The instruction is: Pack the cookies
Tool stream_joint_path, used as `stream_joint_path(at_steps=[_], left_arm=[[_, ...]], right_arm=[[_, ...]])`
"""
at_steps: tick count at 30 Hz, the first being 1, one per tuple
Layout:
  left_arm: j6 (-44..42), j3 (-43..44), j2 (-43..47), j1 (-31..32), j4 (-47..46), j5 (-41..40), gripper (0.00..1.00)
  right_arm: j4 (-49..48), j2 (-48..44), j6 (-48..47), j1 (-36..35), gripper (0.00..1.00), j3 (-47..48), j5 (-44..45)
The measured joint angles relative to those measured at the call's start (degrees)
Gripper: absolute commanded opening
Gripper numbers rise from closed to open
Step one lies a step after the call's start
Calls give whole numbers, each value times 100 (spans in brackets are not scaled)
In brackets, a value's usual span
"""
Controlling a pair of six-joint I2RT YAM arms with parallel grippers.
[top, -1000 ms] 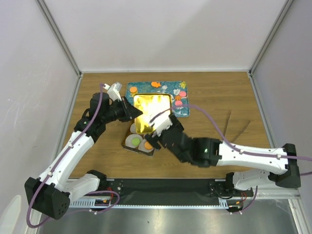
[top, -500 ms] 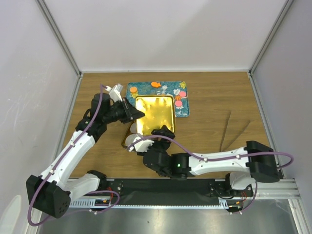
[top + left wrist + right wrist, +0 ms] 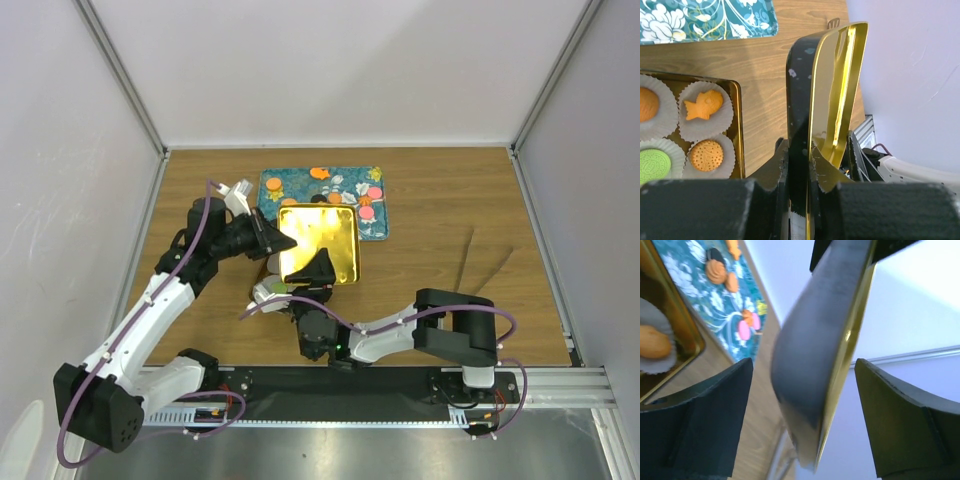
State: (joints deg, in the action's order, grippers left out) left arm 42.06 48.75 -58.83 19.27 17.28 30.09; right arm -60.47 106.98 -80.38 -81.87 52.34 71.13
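Note:
My left gripper [image 3: 807,155] is shut on the edge of the tin lid [image 3: 830,100], black outside and gold inside, and holds it tilted above the box [image 3: 737,130]. In the top view the lid [image 3: 318,245] hides most of the box [image 3: 262,292]. Cookies [image 3: 702,106] sit in white paper cups in the box: a fish shape, round orange ones and a green one [image 3: 650,167]. More cookies [image 3: 367,212] lie on the teal tray [image 3: 300,182]. My right gripper [image 3: 802,362] is open, with the lid's near edge [image 3: 825,355] between its fingers [image 3: 695,425] and no visible contact.
Grey walls enclose the wooden table [image 3: 450,210] on three sides. The right arm is folded tight in front of its base, its elbow [image 3: 455,305] standing over the table's near right. The teal tray [image 3: 715,290] lies just behind the box.
The right arm has folded back toward its base and brought its open gripper around the lid's near edge. The lid has shifted slightly toward the near side over the box.

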Motion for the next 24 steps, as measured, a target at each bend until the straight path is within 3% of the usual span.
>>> stream_joint_path(at_steps=[7, 10, 11, 15, 17, 18, 19, 21, 22, 24], left_arm=[[2, -28, 33, -31, 0, 42, 4], [9, -28, 68, -61, -2, 70, 11], [15, -33, 76, -76, -4, 83, 13], [170, -33, 114, -160, -133, 223, 34], [144, -33, 151, -192, -170, 240, 57], [175, -33, 166, -221, -190, 267, 57], [155, -33, 181, -229, -223, 271, 67], [166, -33, 212, -245, -232, 280, 73], [188, -33, 227, -251, -269, 282, 84], [192, -15, 264, -256, -326, 278, 94]], right_arm=[[-988, 133, -1261, 42, 62, 0, 20], [-1130, 127, -1473, 76, 48, 0, 17], [-1150, 118, -1519, 85, 39, 0, 20], [-1169, 72, -1602, 98, 16, -4, 17], [-1180, -9, -1574, 98, 5, -4, 15], [-1185, -103, -1572, 98, 5, -4, 17], [-1178, -157, -1550, 96, 3, -4, 15], [-1176, -299, -1475, 90, 1, -4, 22], [-1126, -391, -1419, 74, 1, -4, 17], [-828, -610, -1132, 44, 0, -4, 39]])
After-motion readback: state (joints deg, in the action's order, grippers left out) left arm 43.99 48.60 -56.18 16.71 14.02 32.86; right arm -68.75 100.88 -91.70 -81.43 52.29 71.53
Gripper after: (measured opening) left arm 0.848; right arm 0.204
